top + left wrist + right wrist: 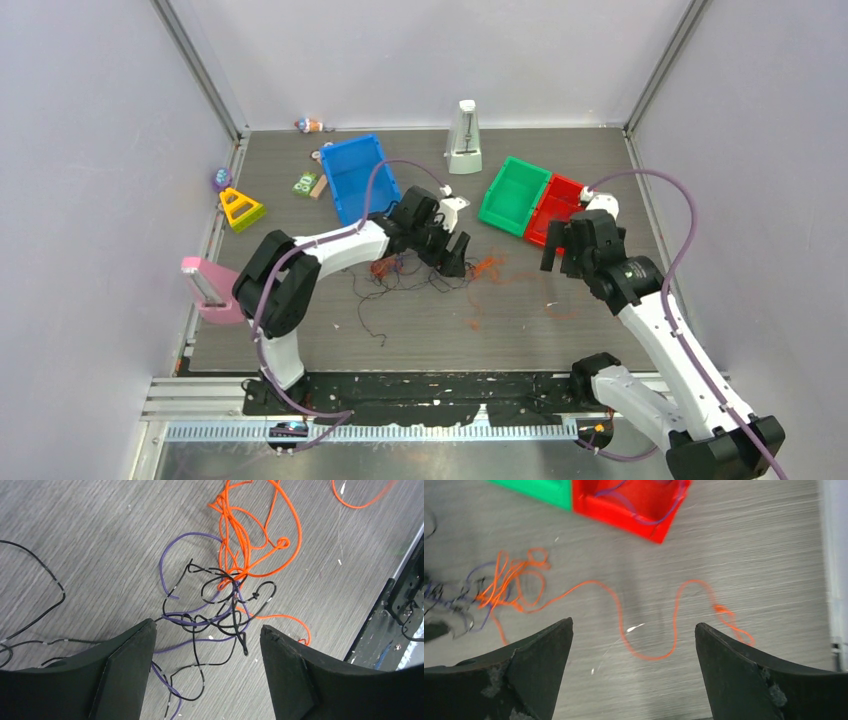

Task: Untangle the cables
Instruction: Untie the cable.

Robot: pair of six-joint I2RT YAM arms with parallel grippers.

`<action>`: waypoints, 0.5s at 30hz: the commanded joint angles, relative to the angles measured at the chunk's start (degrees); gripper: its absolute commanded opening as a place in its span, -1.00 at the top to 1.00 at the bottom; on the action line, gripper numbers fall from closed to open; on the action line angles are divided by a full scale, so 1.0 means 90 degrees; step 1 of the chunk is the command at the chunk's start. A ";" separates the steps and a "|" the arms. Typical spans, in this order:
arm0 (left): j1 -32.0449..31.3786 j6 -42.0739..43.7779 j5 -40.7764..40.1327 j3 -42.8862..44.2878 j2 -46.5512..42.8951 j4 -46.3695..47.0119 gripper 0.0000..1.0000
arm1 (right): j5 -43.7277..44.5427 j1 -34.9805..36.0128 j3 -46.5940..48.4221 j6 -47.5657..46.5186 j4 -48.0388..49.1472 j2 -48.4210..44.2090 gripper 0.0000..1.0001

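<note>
Left wrist: tangled cables (231, 575) under spread left end effector (207, 628).

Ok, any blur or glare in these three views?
Right wrist view: motion-smeared, the orange cable and red bin soft. Left wrist view: sharp, the cable tangle crisp. Top view: table evenly lit, no glare, but cables too small for detail.

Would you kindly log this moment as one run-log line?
left claw: open over knotted cables | right claw: open over loose orange strand | held: nothing | tangle: not yet undone
</note>
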 commanded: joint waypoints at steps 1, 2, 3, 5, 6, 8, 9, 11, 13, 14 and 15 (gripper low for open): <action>-0.0008 0.0142 0.0349 0.0496 0.0334 -0.0480 -0.41 | -0.1856 -0.0017 -0.0429 0.0129 0.0894 -0.0219 -0.96; -0.0008 0.0125 0.0402 0.0574 0.0408 -0.0537 -0.30 | -0.1979 -0.0016 -0.0558 0.0185 0.0955 -0.0165 -0.97; -0.0008 0.0115 0.0460 0.0644 0.0474 -0.0591 -0.16 | -0.2169 -0.0011 -0.0618 0.0216 0.1089 -0.0063 -0.97; -0.0008 0.0053 0.0547 0.0704 0.0546 -0.0601 0.35 | -0.2314 0.0004 -0.0818 0.0328 0.1289 0.0065 -0.98; -0.0008 0.0014 0.0582 0.0705 0.0555 -0.0559 0.51 | -0.2281 0.0011 -0.0933 0.0399 0.1328 0.0099 -0.99; -0.0004 -0.0033 0.0622 0.0696 0.0549 -0.0528 0.94 | -0.1992 0.0014 -0.1046 0.0696 0.1387 0.0199 -0.99; -0.0006 -0.0046 0.0633 0.0684 0.0521 -0.0525 1.00 | -0.1764 0.0019 -0.1077 0.0835 0.1404 0.0283 -0.99; -0.0006 -0.0064 0.0534 0.0586 0.0404 -0.0493 1.00 | -0.1393 0.0015 -0.1136 0.0884 0.1419 0.0411 -0.99; 0.0007 -0.0047 0.0358 0.0477 0.0276 -0.0465 1.00 | -0.1029 0.0012 -0.1173 0.0892 0.1446 0.0589 -0.99; 0.0011 -0.0034 0.0288 0.0427 0.0211 -0.0463 1.00 | -0.0938 0.0001 -0.1212 0.0882 0.1490 0.0659 -0.95; 0.0025 -0.0024 0.0226 0.0375 0.0145 -0.0457 1.00 | -0.0924 0.0003 -0.1243 0.0832 0.1581 0.0807 -0.92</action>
